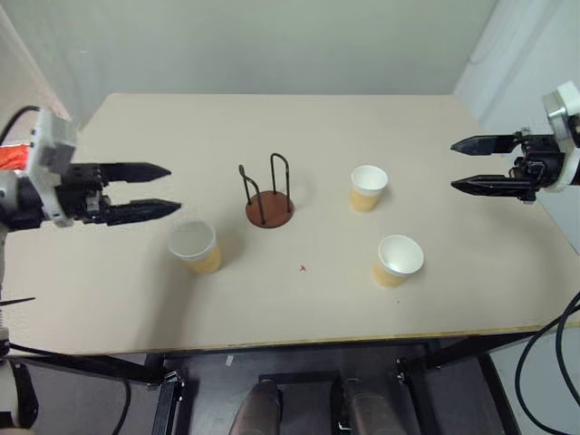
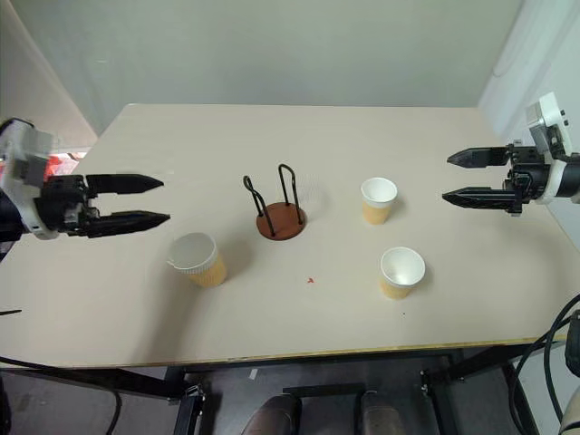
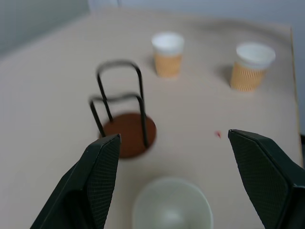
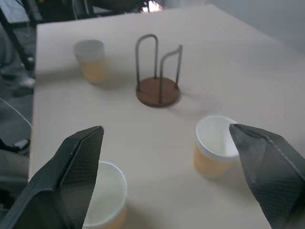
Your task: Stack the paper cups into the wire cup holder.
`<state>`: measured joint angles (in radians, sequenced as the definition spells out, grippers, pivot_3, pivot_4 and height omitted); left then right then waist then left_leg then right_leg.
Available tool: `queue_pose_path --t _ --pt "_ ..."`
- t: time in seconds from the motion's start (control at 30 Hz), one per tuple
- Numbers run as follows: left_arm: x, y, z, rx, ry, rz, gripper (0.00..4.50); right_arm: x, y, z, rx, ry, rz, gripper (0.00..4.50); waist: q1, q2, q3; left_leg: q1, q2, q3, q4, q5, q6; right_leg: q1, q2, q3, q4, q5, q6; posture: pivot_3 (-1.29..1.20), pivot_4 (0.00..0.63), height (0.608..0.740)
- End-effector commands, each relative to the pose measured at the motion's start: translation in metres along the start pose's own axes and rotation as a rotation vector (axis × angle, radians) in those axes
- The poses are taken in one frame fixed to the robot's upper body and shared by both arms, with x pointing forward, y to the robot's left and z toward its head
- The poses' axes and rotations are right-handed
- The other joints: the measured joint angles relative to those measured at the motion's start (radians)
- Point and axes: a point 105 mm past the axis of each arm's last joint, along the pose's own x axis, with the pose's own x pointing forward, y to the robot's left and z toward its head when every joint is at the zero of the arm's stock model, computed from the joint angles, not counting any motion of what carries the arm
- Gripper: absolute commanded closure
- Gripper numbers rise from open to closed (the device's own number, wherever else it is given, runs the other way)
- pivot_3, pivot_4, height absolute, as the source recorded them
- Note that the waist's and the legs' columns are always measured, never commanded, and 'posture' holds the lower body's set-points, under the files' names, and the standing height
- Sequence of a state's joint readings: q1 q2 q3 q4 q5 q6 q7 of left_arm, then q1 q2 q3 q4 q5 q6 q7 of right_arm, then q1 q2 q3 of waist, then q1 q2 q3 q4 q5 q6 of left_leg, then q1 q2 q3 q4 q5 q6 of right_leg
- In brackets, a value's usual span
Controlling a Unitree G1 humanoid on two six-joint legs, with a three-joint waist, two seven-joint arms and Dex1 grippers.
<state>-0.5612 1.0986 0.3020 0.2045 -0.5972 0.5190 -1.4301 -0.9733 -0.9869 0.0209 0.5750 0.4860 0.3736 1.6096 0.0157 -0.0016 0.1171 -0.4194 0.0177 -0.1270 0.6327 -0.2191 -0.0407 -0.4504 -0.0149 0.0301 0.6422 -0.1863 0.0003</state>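
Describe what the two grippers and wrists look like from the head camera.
Left gripper and right gripper each have two long black tapered fingers with cross-hatched inner pads. Each wrist carries a white-grey block; black cables run by the arms, with something orange-red behind the left wrist.

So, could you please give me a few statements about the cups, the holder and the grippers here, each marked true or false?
1. The holder has no cup in it. True.
2. Three cups stand upright on the table. True: one on the robot's left of the holder, two on its right.
3. The left gripper grips a cup. False: it is open and holds nothing.
4. The right gripper is shut. False: it is open, off to the side of the cups.
5. Two cups are nested together. False: all three stand apart.
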Motion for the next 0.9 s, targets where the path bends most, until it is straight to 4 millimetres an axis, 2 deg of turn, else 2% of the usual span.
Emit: queue_pose_path --t 0.03,0.17,0.27,0.37,0.5,0.67,0.8,0.9 --pt "-0.006 -0.001 0.008 0.035 -0.037 0.015 0.56 -0.003 0.005 0.014 -0.032 -0.040 0.019 0.00 0.000 0.000 0.000 0.000 0.000 0.000 0.000 0.000 0.000 0.000 0.000 0.000 0.000 0.000 0.000 0.00 0.150 0.740" --pt "-0.004 -0.001 0.006 0.028 -0.045 0.016 0.56 -0.002 0.007 0.013 -0.029 -0.043 0.028 0.00 0.000 0.000 0.000 0.000 0.000 0.000 0.000 0.000 0.000 0.000 0.000 0.000 0.000 0.000 0.000 0.00 0.150 0.740" --pt "0.007 0.016 0.003 0.071 -0.041 0.111 0.56 0.000 0.011 0.018 -0.043 -0.055 0.044 0.00 0.004 0.000 0.000 0.000 0.000 0.000 0.000 0.000 0.000 0.001 0.000 0.000 0.000 0.000 0.000 0.00 0.150 0.740" --pt "0.030 0.041 -0.008 0.133 -0.011 0.253 0.56 0.008 0.019 0.026 -0.084 -0.067 0.084 0.00 0.011 0.000 0.000 0.001 0.000 -0.001 0.003 0.001 0.001 0.002 0.000 0.000 0.000 0.000 0.000 0.00 0.150 0.740" --pt "0.066 0.062 -0.022 0.115 0.006 0.321 0.56 0.016 0.030 0.031 -0.118 -0.063 0.108 0.00 0.012 0.000 0.000 0.000 -0.001 -0.001 0.008 0.001 0.001 0.004 0.000 -0.001 0.000 0.001 0.001 0.00 0.150 0.740" --pt "0.102 0.069 -0.040 0.098 0.062 0.292 0.56 0.018 0.038 0.036 -0.136 -0.068 0.106 0.00 0.012 0.000 0.000 -0.001 -0.002 0.000 0.013 -0.001 0.003 0.005 -0.001 0.000 -0.001 0.003 0.005 0.00 0.150 0.740" --pt "0.119 0.077 -0.049 0.077 0.074 0.309 0.56 0.017 0.042 0.039 -0.145 -0.073 0.095 0.00 0.012 0.000 0.000 -0.002 -0.003 0.000 0.013 -0.001 0.004 0.006 -0.001 0.000 -0.003 0.009 0.014 0.00 0.150 0.740" --pt "0.136 0.079 -0.047 0.038 0.039 0.304 0.56 0.016 0.044 0.038 -0.144 -0.070 0.078 0.00 0.013 0.000 0.000 -0.002 -0.003 0.000 0.013 -0.001 0.004 0.007 -0.001 0.000 -0.006 0.010 0.016 0.00 0.150 0.740"
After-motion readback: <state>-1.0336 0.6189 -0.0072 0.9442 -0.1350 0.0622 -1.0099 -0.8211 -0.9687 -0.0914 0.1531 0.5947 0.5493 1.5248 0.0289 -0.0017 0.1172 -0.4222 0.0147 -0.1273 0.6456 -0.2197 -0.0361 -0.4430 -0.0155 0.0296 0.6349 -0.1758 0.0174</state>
